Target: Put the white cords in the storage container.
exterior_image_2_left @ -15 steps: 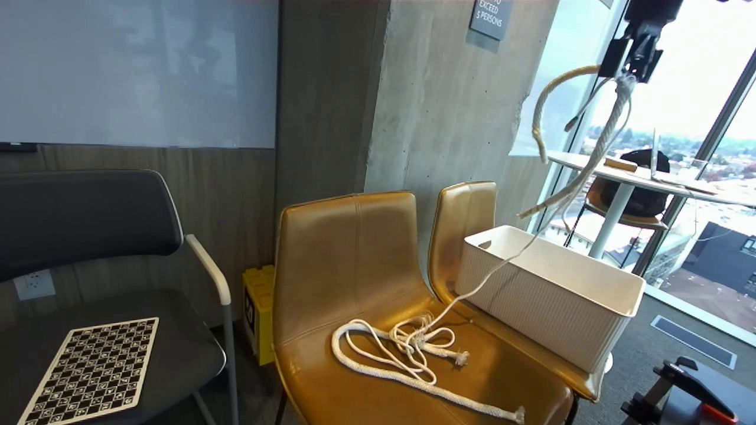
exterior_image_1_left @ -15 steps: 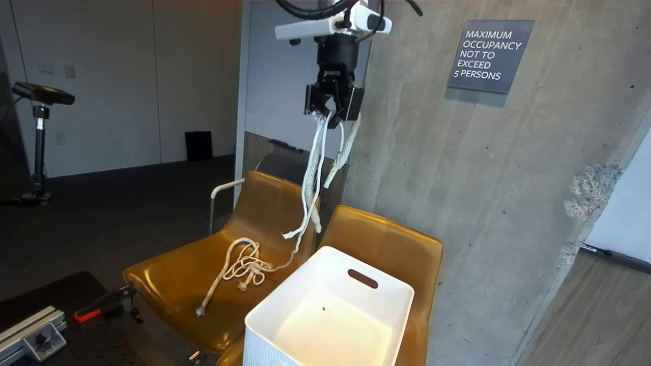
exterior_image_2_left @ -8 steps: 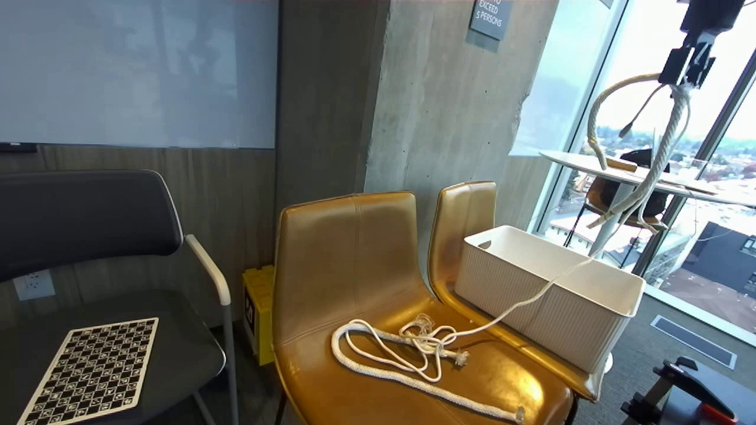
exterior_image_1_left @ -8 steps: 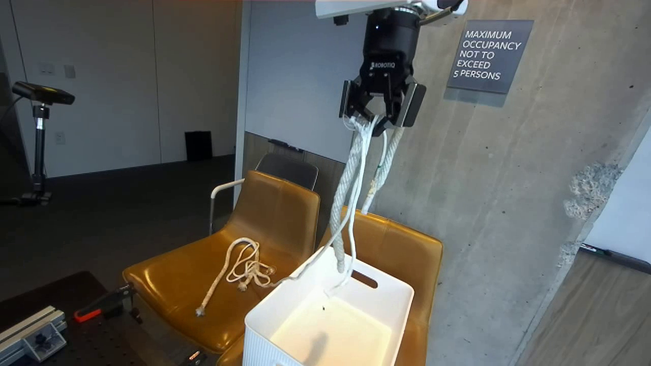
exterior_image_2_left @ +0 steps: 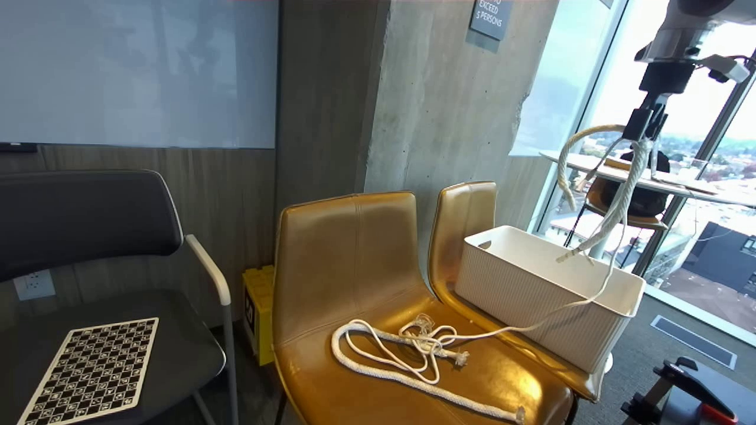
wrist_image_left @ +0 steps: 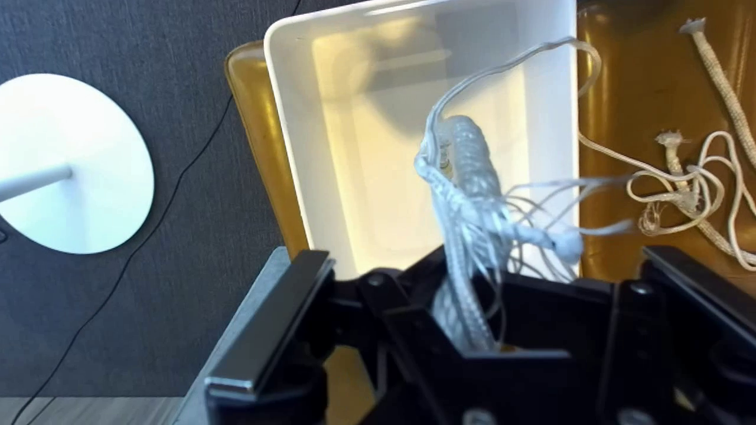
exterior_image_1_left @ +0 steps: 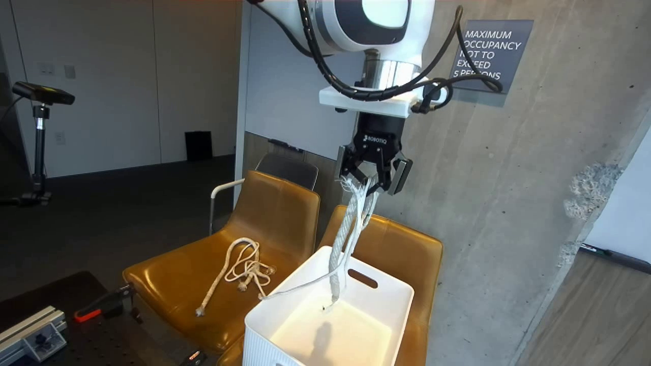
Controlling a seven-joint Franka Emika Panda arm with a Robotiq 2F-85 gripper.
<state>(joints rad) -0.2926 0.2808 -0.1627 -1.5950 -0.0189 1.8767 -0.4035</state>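
Note:
My gripper (exterior_image_1_left: 367,182) hangs above the storage container, shut on a bundle of the white cords (exterior_image_1_left: 351,218). Its outer plates stand well apart and the cords come out between its dark inner links. Thick and thin cords hang down, their lower ends inside the rim. In the wrist view the gripper (wrist_image_left: 481,268) holds the cords (wrist_image_left: 472,153), frayed strands sticking out sideways. The storage container (exterior_image_1_left: 264,325) is a white bin, its floor bare, also in an exterior view (exterior_image_2_left: 531,307). One thin cord runs over its rim to a tangle (exterior_image_2_left: 384,372) lying on the tan chair.
The container stands on a tan chair (exterior_image_1_left: 422,254) beside another tan chair (exterior_image_2_left: 348,248) that bears the tangle. A dark chair (exterior_image_2_left: 88,224) holds a patterned board (exterior_image_2_left: 94,366). A concrete pillar (exterior_image_1_left: 498,203) rises behind. A round white table (exterior_image_2_left: 620,171) is by the window.
The gripper has moved a little sideways above the container, then lowered. The hanging cord ends have come down inside its rim. The linking thin cord now sags over the rim.

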